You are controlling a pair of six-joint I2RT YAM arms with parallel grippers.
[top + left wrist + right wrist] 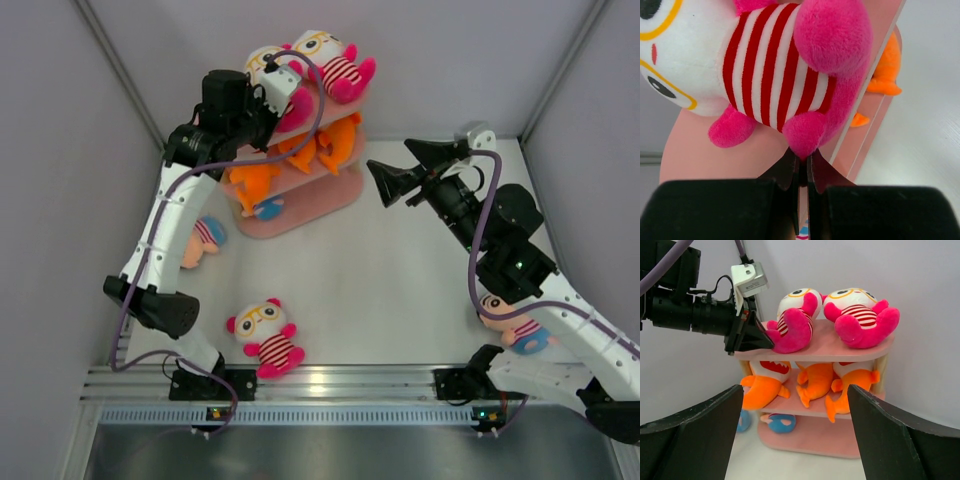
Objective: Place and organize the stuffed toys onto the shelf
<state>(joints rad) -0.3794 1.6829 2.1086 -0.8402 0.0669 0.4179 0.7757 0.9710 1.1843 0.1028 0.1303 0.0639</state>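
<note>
The pink three-tier shelf [335, 190] stands at the far left-centre. Two white-faced dolls with yellow glasses lie on its top board: a left one [792, 322] and a right one [860, 315]. My left gripper [285, 108] is at the top board, shut on the left doll's pink foot [802, 142]. Three orange sharks [812, 382] sit on the middle board. A peach-faced blue doll [780, 422] lies on the bottom board. My right gripper [387, 155] is open and empty, hovering right of the shelf and facing it.
Another white-faced doll [265, 335] lies on the table near the front, by the left arm's base. A peach-faced doll [203, 240] lies left of the shelf. Another one [515, 328] lies under my right arm. Grey walls close in the sides and back.
</note>
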